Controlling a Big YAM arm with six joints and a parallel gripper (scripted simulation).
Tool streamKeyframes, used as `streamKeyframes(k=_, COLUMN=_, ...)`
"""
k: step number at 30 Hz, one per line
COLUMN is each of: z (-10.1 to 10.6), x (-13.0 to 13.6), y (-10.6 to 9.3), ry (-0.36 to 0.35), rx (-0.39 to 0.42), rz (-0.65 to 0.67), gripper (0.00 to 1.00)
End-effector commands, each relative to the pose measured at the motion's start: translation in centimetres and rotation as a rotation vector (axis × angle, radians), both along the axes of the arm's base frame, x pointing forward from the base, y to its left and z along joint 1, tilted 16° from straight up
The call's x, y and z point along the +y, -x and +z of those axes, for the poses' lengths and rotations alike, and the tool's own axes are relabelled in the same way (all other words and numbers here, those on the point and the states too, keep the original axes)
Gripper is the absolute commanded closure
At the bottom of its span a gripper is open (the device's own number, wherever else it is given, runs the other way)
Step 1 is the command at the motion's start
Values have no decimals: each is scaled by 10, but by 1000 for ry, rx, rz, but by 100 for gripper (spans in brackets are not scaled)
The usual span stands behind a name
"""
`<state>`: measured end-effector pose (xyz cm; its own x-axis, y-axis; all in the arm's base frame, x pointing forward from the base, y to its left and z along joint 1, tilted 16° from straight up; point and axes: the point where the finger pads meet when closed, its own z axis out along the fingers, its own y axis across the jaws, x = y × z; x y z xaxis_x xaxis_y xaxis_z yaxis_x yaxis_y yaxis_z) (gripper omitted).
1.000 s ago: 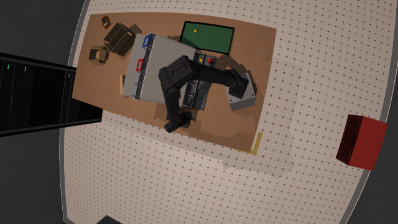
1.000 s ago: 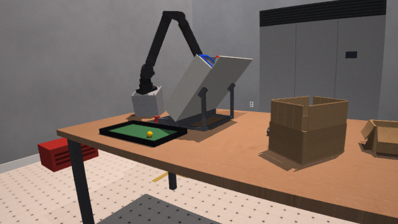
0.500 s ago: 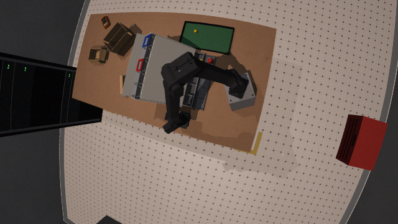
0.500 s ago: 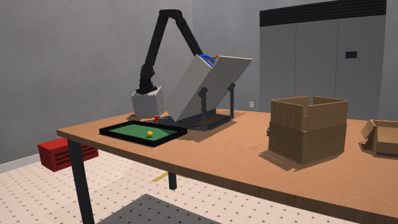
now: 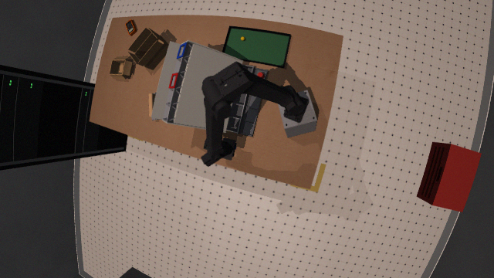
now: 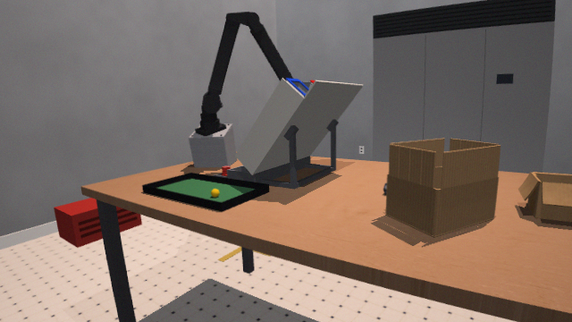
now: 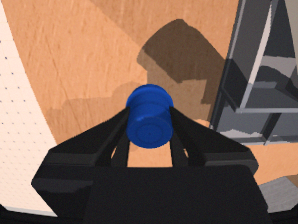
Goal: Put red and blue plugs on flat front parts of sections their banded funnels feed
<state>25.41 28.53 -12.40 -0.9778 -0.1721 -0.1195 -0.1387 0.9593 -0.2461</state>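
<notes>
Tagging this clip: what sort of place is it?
Looks like a robotics lab or workshop: a wooden table with the arm's grey base on it, a dotted tile floor, cardboard boxes and grey cabinet doors.

arm (image 6: 232,49): elbow high, folded over, forearm down | tool (image 7: 150,137): low above desk, clamped on blue plug (image 7: 149,117)

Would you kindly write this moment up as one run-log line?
claw: shut on blue plug | position: above table, beside sorter frame | red plug: on sorter front | marble: in tray
</notes>
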Motion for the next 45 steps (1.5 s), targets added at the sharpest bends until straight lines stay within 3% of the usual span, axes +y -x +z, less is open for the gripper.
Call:
streamKeyframes(k=1, z=29, x=29, y=-6, ry=-46, rx=-31, rz=7, gripper=100)
streamKeyframes(k=13, z=94, x=44, y=5, ry=-52, rx=-33, rz=7, gripper=100)
streamKeyframes(k=15, z=94, x=44, y=5, ry=-52, rx=-33, rz=7, gripper=100)
streamKeyframes(k=16, z=83, x=38, y=10, ry=-21, rx=-13, rz=7, gripper=100)
streamKeyframes(k=20, z=93, x=32, y=14, ry=-27, rx=-17, rz=7, gripper=100)
streamKeyframes(k=45, z=93, x=32, y=14, ry=-25, rx=-16, rz=9, gripper=100)
